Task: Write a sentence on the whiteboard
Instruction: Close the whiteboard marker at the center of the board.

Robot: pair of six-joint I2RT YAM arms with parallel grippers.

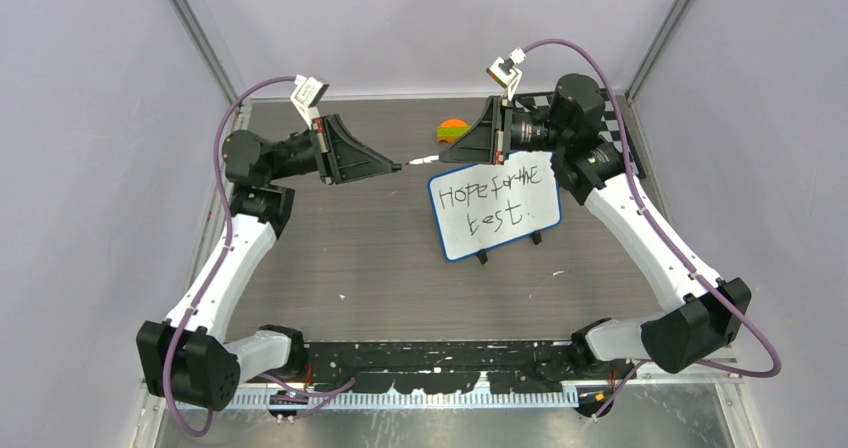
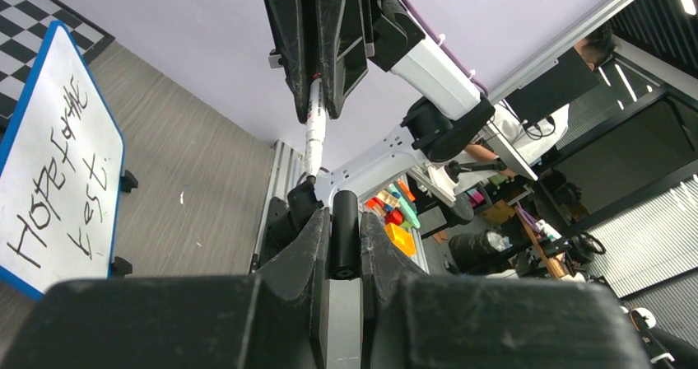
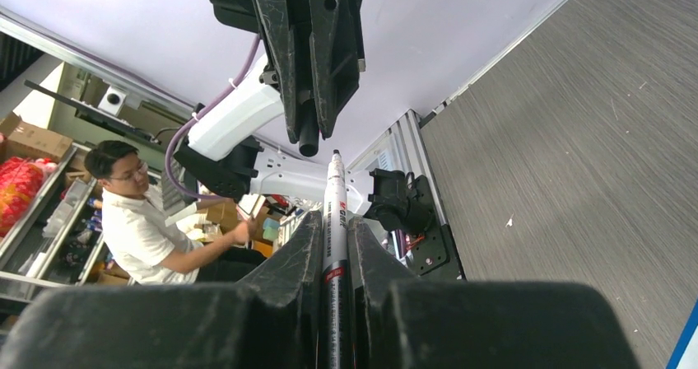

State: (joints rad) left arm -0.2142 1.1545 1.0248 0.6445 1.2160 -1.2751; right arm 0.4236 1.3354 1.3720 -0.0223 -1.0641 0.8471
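While left tool (image 1: 396, 167) pinches a cap (image 2: 344, 235) and right tool (image 1: 443, 155) a marker (image 3: 335, 198), the blue-rimmed whiteboard (image 1: 495, 210) bears handwriting.

Right wrist view's edge cuts off most of the whiteboard (image 3: 690, 344).

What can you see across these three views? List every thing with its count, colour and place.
whiteboard: one, white with blue rim, right of centre, reading "Hope for the best."
marker: one, white, uncapped, in the right gripper.
marker cap: one, black, in the left gripper.
checkered board: one, black and white, far right corner.
small object: one, orange, red and green, near far edge; kind unclear.
table: one, grey wood grain.
people: two, white shirts, beyond the table.
left gripper: one, black, shut on the marker cap.
right gripper: one, black, shut on the marker.
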